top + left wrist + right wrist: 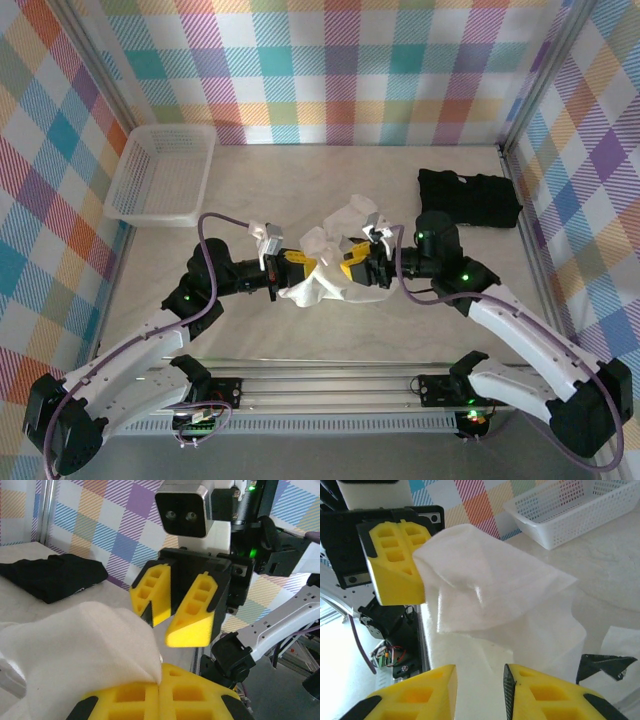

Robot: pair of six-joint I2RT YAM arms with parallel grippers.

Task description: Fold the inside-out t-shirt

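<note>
**Item: white t-shirt, bunched between two facing grippers**

Top external view. The white, thin-cloth t-shirt (340, 222) is recorded as a crumpled heap at mid-table, lifted in part off the pale marbled table (300, 175). It is flanked by the yellow-fingered left gripper (288, 267) on its left and the yellow-fingered right gripper (354, 270) on its right, the two pointed at each other along a left-to-right line. No long axis can be read from the heap. The white perforated plastic basket (160, 175) is noted at far left and the black folded garment (468, 198) at far right, both well apart from the shirt.

Left wrist view. The left gripper (160, 682) is seen with its jaws pressed together on a fold of the t-shirt (85, 645), which trails to its left. The right gripper (167, 627) is seen directly opposite and near, jaws parted, nothing between them.

Right wrist view. The right gripper (480, 675) is shown parted and empty. A hanging flap of cloth (490, 590) lies straight ahead of it, pinched at its upper left corner by the left gripper (405, 575).

Judgement: the coming move is taken to turn on this head-on alignment. The free flap lies ahead of the right gripper, which is the nearer free hand for a second hold.
</note>
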